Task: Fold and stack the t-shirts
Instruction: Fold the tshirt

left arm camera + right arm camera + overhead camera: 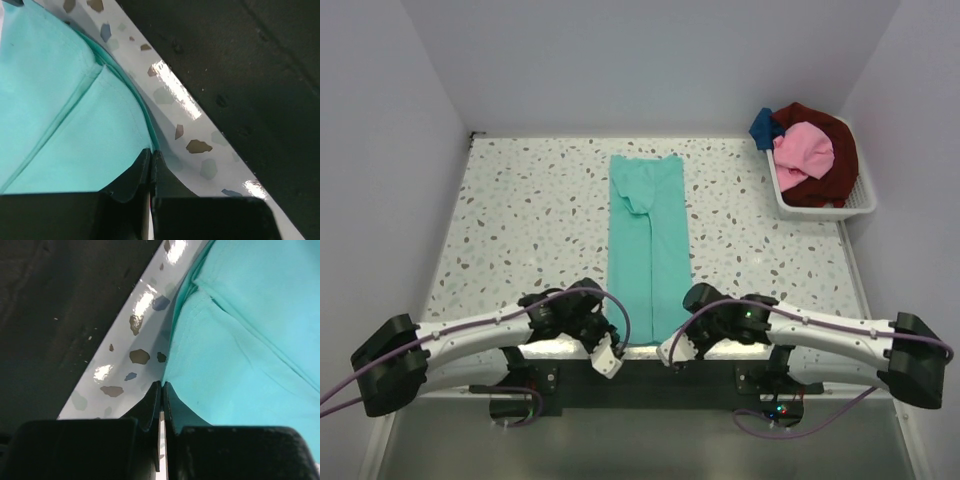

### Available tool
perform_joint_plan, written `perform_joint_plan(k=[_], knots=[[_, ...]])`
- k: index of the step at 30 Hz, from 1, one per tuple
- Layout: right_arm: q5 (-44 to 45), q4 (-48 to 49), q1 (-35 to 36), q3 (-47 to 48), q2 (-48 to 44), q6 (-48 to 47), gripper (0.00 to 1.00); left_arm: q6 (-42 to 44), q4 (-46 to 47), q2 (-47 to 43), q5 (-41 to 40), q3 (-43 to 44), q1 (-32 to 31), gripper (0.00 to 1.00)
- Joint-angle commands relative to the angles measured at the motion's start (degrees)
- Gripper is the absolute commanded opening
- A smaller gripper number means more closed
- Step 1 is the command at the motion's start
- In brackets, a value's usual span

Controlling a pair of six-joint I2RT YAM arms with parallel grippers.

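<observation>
Speckled table point(520, 200) bears the teal t-shirt point(650, 250), its near corners pinched by the left gripper point(151, 154) and right gripper point(162, 386), fingers closed tight.

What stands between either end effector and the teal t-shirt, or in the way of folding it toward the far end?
Nothing visible. The left end effector and right end effector are shut on the near hem corners of the teal t-shirt; the white basket sits far right, off the fold path.
</observation>
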Motion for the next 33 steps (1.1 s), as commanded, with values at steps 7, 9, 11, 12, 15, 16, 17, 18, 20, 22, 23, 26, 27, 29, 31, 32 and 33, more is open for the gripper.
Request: perform_joint_plan(k=[7, 9, 11, 12, 15, 16, 17, 18, 20, 22, 23, 26, 27, 29, 31, 32, 33], knots=[[0.67, -7.87, 1.47, 8.83, -3.93, 5.53, 0.0, -7.18, -7.7, -4.57, -0.58, 8.36, -2.46, 0.0], [-0.82, -8.04, -2.74, 11.01, -3.93, 4.66, 0.0, -6.83, -9.99, -4.04, 1.34, 11.44, 1.05, 0.0], [-2.23, -9.18, -5.81, 12.95, -3.23, 3.69, 0.0, -6.48, -10.7, -3.95, 2.58, 13.55, 4.12, 0.0], [-2.4, -9.62, -6.44, 14.7, -2.96, 2.9, 0.0, -6.82, -11.05, -3.77, 2.67, 14.26, 4.74, 0.0], [-2.58, -8.84, -8.72, 17.0, -2.35, 0.62, 0.0, -7.53, -10.97, -3.25, 3.37, 16.89, 6.68, 0.0], [-2.76, -8.48, -10.04, 17.35, -2.09, -0.17, 0.0, -7.53, -10.53, -2.98, 3.46, 17.33, 7.21, 0.0], [-3.02, -8.22, -10.74, 18.05, -1.3, -1.84, 0.0, -7.18, -9.66, -2.37, 3.64, 17.95, 8.69, 0.0], [-3.2, -7.7, -11.62, 18.5, -0.42, -2.64, 0.0, -6.74, -9.3, -2.02, 3.64, 18.22, 9.49, 0.0], [-4.77, -7.43, -14.68, 19.81, 1.16, -4.22, 0.0, -6.13, -8.68, 0.17, 4.07, 19.53, 12.38, 0.0], [-5.65, -5.5, -18.11, 21.22, 3.62, -6.15, 0.0, -5.6, -9.12, 3.06, 6.35, 22.24, 16.15, 0.0], [-6.62, -4.97, -19.18, 22.44, 4.59, -7.73, 0.0, -5.25, -9.29, 3.87, 6.8, 23.04, 17.31, 0.0], [-8.11, -4.0, -22.96, 25.86, 8.98, -9.93, 0.0, -4.02, -7.98, 7.38, 8.38, 25.77, 21.61, 0.0], [-8.9, -3.65, -23.75, 26.84, 11.43, -10.46, 0.0, -3.67, -7.98, 8.52, 8.56, 26.65, 22.49, 0.0], [-9.61, -3.21, -26.04, 29.64, 13.73, -11.43, 0.0, -2.44, -7.98, 12.12, 9.61, 29.55, 25.04, 0.0], [-10.84, -2.51, -28.23, 31.32, 17.07, -12.31, 0.0, -1.12, -7.63, 15.8, 10.23, 32.44, 27.24, 0.0], [-11.19, -2.16, -28.85, 32.81, 18.29, -13.27, 0.0, -0.59, -7.28, 17.05, 10.4, 33.33, 27.95, 0.0], [-11.63, -1.98, -29.64, 33.44, 19.26, -13.8, 0.0, -0.15, -7.19, 18.36, 10.49, 34.21, 28.56, 0.0]])
